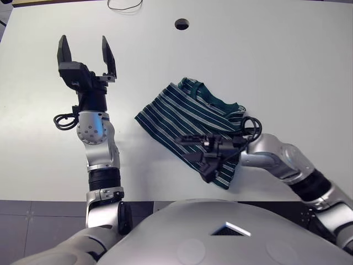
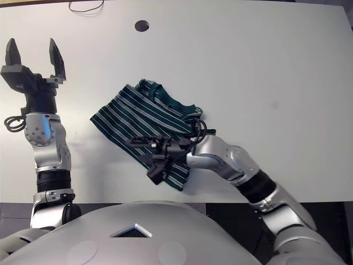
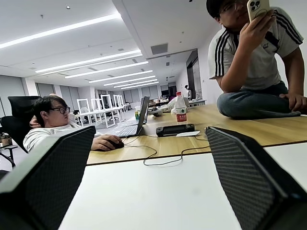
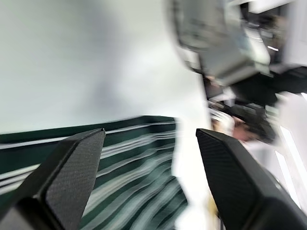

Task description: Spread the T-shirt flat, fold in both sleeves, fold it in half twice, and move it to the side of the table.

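R hand [image 1: 194, 157], fingers apart, sits over the near corner of the folded striped T-shirt [image 1: 176, 113], mid-surface [image 1: 287, 55]. L hand [image 1: 84, 48], also spread, is raised well apart. Shirt prob. light and limp w/ slippy layers, so pinch thru all layers at an edge.

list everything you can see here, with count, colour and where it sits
T-shirt: one, dark green with white stripes, folded, mid-table
table: one, white, under the T-shirt
round hole: one, dark, in the table's far part
cable: one, black, looped at the table's far edge
wooden desk: one, light brown, beyond the white table
laptop: one, dark, open on the wooden desk
bottle: one, clear with a red band, on the wooden desk
left gripper: one, black, open, over the table's left part, apart from the T-shirt
right gripper: one, black, open, over the T-shirt's near edge
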Robot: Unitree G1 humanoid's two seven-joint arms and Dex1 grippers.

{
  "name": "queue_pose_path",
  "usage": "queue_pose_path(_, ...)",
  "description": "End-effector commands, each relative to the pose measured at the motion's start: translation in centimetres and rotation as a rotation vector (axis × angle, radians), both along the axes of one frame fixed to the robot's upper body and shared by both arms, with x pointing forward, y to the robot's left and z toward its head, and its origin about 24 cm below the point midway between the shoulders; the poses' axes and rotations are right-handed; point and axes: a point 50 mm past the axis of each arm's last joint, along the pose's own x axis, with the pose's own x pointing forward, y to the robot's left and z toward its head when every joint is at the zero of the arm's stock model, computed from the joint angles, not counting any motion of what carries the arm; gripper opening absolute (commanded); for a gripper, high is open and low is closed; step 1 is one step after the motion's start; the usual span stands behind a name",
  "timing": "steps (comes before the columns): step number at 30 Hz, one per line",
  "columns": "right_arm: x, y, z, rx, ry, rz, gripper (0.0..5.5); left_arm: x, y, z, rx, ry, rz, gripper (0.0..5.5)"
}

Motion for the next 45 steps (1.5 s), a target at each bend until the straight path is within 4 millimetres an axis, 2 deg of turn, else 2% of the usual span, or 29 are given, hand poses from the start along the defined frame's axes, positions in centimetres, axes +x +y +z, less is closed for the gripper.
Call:
queue_pose_path(1, 0.0, -1.6, 2.6, 0.064, -0.041, -0.074, 3.51, -1.0, -0.7, 0.2, 0.134, 0.014, -0.068, 4.28)
queue_pose_path(3, -0.2, -1.6, 3.2, 0.11, -0.015, -0.092, 3.51, -1.8, -1.0, 0.6, 0.235, 0.01, -0.119, 4.28)
queue_pose_path(5, 1.0, -1.3, 2.1, 0.095, -0.001, -0.14, 3.51, -2.7, -1.4, 0.9, 0.359, 0.012, -0.19, 4.28)
queue_pose_path(7, 2.8, -0.9, 0.1, 0.051, 0.006, -0.202, 3.51, -3.6, -1.4, 0.6, 0.518, 0.044, -0.259, 4.28)
queue_pose_path(11, 5.6, -0.5, -3.1, -0.011, 0.018, -0.287, 3.51, -5.8, -1.9, -1.7, 0.809, 0.192, -0.45, 4.28)
queue_pose_path(14, 6.4, 0.3, -3.5, 0.005, 0.003, -0.29, 3.51, -6.4, -2.4, -3.0, 0.917, 0.252, -0.553, 4.28)
queue_pose_path(17, 6.9, 1.1, -3.5, 0.015, -0.016, -0.277, 3.51, -6.0, -3.2, -3.3, 0.973, 0.244, -0.601, 4.28)
queue_pose_path(21, 7.1, 2.0, -3.9, -0.004, -0.033, -0.246, 3.51, -4.3, -4.1, -3.2, 1.043, 0.216, -0.612, 4.28)
queue_pose_path(25, 7.2, 2.4, -3.8, 0.001, -0.043, -0.239, 3.51, -3.6, -4.0, -4.1, 1.114, 0.26, -0.612, 4.28)
queue_pose_path(31, 8.3, 2.4, -5.7, -0.063, -0.042, -0.294, 3.51, -4.6, -3.6, -5.8, 1.178, 0.345, -0.684, 4.28)
queue_pose_path(37, 8.8, 2.0, -7.5, -0.13, -0.047, -0.298, 3.51, -5.0, -3.1, -6.0, 1.199, 0.368, -0.704, 4.28)
queue_pose_path(41, 9.7, 0.4, -7.6, -0.132, -0.058, -0.352, 3.51, -4.9, -3.2, -6.2, 1.201, 0.374, -0.709, 4.28)
queue_pose_path(43, 10.7, -1.1, -6.3, -0.082, -0.083, -0.414, 3.51, -5.0, -2.8, -6.5, 1.206, 0.395, -0.704, 4.28)
queue_pose_path(45, 11.8, -2.7, -4.1, -0.01, -0.125, -0.485, 3.51, -5.1, -2.5, -6.8, 1.201, 0.416, -0.7, 4.28)
